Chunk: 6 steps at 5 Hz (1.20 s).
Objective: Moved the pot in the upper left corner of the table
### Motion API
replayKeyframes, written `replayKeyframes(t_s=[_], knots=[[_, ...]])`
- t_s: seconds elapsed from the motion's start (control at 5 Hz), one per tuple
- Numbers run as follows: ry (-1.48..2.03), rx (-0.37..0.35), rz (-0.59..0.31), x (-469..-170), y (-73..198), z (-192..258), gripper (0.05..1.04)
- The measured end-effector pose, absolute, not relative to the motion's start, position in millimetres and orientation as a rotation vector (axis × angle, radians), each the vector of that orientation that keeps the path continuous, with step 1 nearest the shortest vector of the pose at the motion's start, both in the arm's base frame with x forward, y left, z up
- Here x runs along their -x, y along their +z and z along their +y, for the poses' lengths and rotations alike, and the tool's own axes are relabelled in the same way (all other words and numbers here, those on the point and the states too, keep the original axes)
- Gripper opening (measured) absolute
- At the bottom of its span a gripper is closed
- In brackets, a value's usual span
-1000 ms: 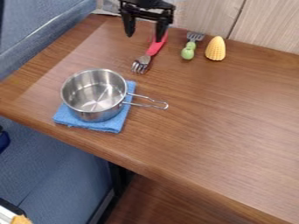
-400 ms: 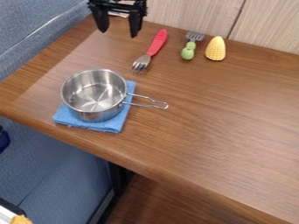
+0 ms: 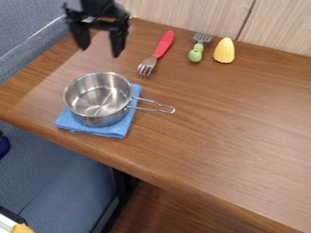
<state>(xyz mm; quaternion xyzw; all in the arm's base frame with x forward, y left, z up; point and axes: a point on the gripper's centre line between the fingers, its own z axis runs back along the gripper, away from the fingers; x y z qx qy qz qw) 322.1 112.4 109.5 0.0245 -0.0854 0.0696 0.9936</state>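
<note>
One empty gripper (image 3: pixel 99 51) hangs, fingers wide apart; lower in view, one pot (image 3: pixel 97 100) on one cloth (image 3: pixel 115 131); rightward, two forks (image 3: pixel 163 45), one corn (image 3: pixel 224 51).

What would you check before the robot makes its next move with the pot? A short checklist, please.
1. Pincer open: ok, its two fingers stand apart.
2. Pot upright: ok, it sits level on the blue cloth.
3. Pincer around the pot's rim: not ok, it hangs beyond the pot, holding nothing.
4. Handle apart from the red fork and green fork: ok, both lie farther back.
5. Pincer low enough to grip: cannot tell, one slanted view doesn't settle its height.
</note>
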Motion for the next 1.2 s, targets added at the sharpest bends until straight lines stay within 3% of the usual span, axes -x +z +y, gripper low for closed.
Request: replayKeyframes(t_s=[0.4,0.6,0.8,1.2], knots=[[0.186,-0.111,-0.055,-280.6,82.0,135.5,1.001],[0.170,-0.108,-0.049,-280.1,78.3,137.1,0.991],[0.132,-0.061,-0.031,-282.1,67.7,131.0,0.911],[0.112,-0.073,-0.002,-281.4,53.1,124.2,0.317]])
